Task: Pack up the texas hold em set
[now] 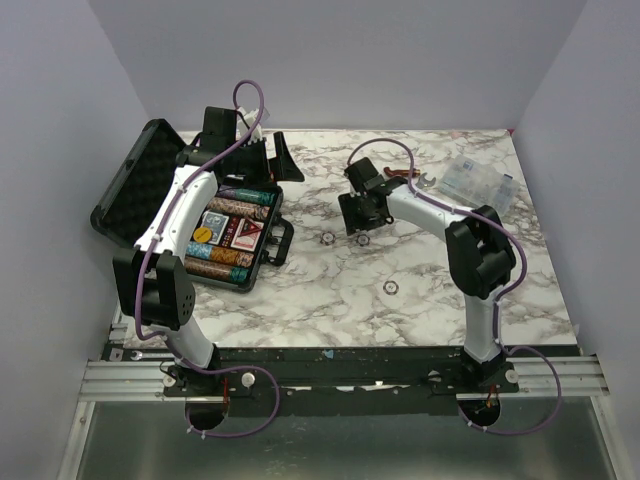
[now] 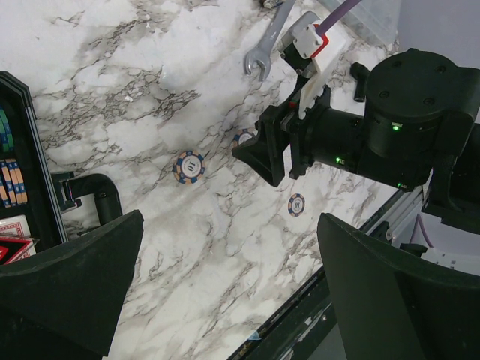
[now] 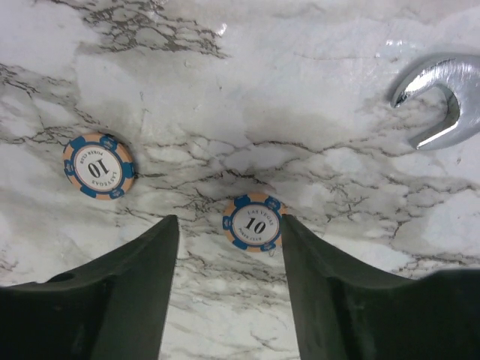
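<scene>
The black case (image 1: 130,190) of the texas hold em set lies open at the left, with rows of chips (image 1: 218,258) and card decks (image 1: 240,236) inside. My left gripper (image 1: 270,160) (image 2: 232,289) hangs open just beyond the case, holding nothing. Three loose "10" chips lie on the marble. My right gripper (image 1: 360,228) (image 3: 229,221) is low over the table and open. One chip (image 3: 253,223) lies flat between its fingertips, close against the right finger. A second chip (image 3: 98,166) lies outside the left finger, and the third chip (image 1: 390,287) lies nearer the arms.
A silver wrench (image 1: 415,180) (image 3: 442,97) lies just beyond my right gripper. A clear plastic compartment box (image 1: 482,180) stands at the back right. Grey walls close in the table on three sides, and a metal rail (image 1: 340,375) runs along the near edge.
</scene>
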Controlling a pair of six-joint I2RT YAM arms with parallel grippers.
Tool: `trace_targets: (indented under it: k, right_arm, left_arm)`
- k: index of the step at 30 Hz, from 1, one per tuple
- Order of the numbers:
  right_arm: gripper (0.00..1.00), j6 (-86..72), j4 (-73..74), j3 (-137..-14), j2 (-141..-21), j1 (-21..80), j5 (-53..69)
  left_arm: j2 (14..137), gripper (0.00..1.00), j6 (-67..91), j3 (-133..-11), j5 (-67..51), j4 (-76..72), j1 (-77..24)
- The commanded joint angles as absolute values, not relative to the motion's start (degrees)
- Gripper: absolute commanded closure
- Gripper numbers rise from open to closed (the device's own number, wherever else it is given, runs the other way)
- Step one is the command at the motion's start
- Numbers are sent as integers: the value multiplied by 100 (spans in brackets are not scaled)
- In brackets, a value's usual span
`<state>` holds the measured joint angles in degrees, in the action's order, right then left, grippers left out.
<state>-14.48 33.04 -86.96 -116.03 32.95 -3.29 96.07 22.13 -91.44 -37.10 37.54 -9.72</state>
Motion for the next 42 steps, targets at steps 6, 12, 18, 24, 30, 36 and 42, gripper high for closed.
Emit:
trace_targets:
  k: [6,12,18,24,30,36,42]
  right_arm:
    - [30,-1159,4381,-9339,-11997,3330,-537]
    - [27,-976,4787,-9832,-12413,3331,-366]
    - [26,-752,5182,-10277,-12786,3261,-127]
    - [27,-621,5589,-10752,-13167,3252,-148]
    - [32,-550,5769,-10794,-13254,3244,-38]
    - [34,-466,5787,-10523,-13088,3239,-37]
    - [39,-445,5799,-10633,-13219,3234,138]
  left_arm:
    - [9663,2,2180,-9207,-3833,3753,-967]
    - [9661,2,2180,-9197,-3832,3752,-970]
    - [9618,1,2180,-9208,-3874,3753,-971]
    - [9616,1,2180,-9209,-3890,3753,-967]
    - [9615,2,2188,-9209,-3912,3744,-967]
    - [9620,2,2188,-9209,-3919,3744,-967]
    - [9621,2,2189,-9188,-3909,3735,-967]
